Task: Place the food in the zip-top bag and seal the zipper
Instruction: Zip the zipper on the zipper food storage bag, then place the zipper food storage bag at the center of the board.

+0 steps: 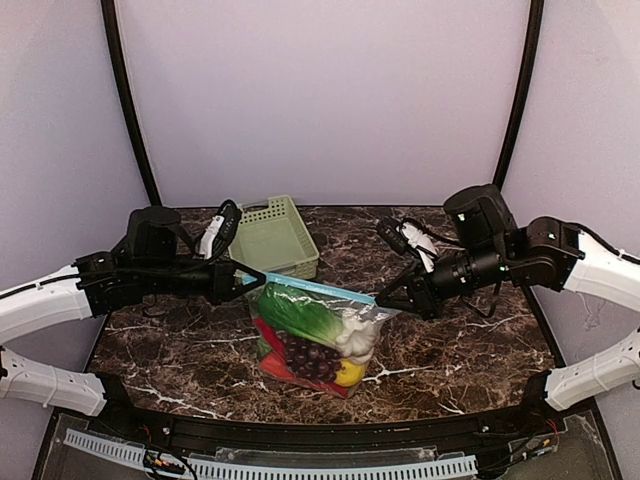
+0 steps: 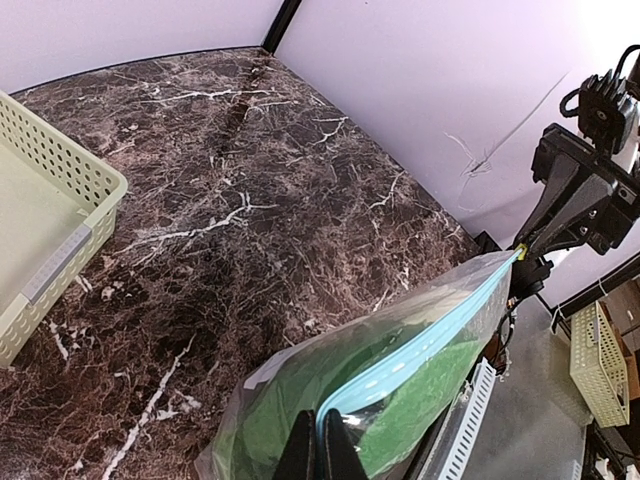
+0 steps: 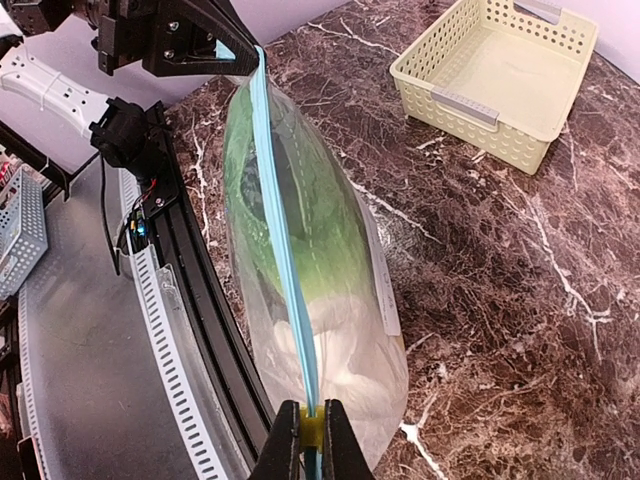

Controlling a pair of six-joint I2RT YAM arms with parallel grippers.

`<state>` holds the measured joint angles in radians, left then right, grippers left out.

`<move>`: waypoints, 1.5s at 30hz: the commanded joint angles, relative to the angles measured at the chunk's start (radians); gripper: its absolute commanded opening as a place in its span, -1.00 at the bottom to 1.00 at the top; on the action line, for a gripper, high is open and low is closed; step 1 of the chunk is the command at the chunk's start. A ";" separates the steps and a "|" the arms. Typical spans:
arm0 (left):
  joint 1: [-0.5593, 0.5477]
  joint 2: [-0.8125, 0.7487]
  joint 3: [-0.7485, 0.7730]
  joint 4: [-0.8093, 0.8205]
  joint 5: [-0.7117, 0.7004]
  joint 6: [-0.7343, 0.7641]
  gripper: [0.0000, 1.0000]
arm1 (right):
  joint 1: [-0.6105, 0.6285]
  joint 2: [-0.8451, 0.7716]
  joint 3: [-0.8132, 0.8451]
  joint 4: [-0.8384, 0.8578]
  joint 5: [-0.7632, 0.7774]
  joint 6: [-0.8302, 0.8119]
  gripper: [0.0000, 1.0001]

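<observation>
The clear zip-top bag (image 1: 330, 322) hangs stretched between both grippers over the marble table, mouth up. Inside lies the food: green bok choy (image 1: 298, 316), white garlic (image 1: 358, 338), dark grapes (image 1: 312, 358), a yellow lemon (image 1: 350, 373) and red chilli (image 1: 275, 366). The light blue zipper (image 3: 280, 230) runs taut from one gripper to the other. My left gripper (image 2: 322, 425) is shut on the zipper's left end (image 2: 430, 340). At the other end, the right gripper (image 3: 312, 415) is shut on the yellow slider tab (image 3: 312, 430). The bag's bottom appears to rest on the table.
A pale green slotted basket (image 1: 272, 236) stands just behind the bag, towards the left, with nothing in it. The table's black front rail (image 3: 190, 270) runs close under the bag's near side. Purple walls close in the back and sides.
</observation>
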<state>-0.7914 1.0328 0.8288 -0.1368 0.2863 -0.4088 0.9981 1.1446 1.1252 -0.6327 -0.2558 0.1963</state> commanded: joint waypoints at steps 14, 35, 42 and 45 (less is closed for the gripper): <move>0.041 -0.045 -0.032 -0.020 -0.073 -0.019 -0.99 | -0.039 -0.070 -0.034 -0.085 0.058 0.013 -1.00; 0.048 -0.034 -0.015 0.000 -0.003 0.015 0.96 | -0.045 -0.068 -0.057 0.041 0.093 0.131 0.44; 0.069 -0.058 -0.010 -0.094 -0.120 0.004 0.97 | -0.070 -0.100 -0.053 0.039 0.149 0.161 0.87; 0.093 -0.076 -0.020 -0.113 -0.130 -0.008 0.98 | -0.089 -0.108 -0.055 0.037 0.157 0.170 0.92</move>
<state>-0.7258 0.9997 0.8089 -0.1902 0.2058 -0.4049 0.9356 1.0550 1.0721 -0.6220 -0.1352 0.3420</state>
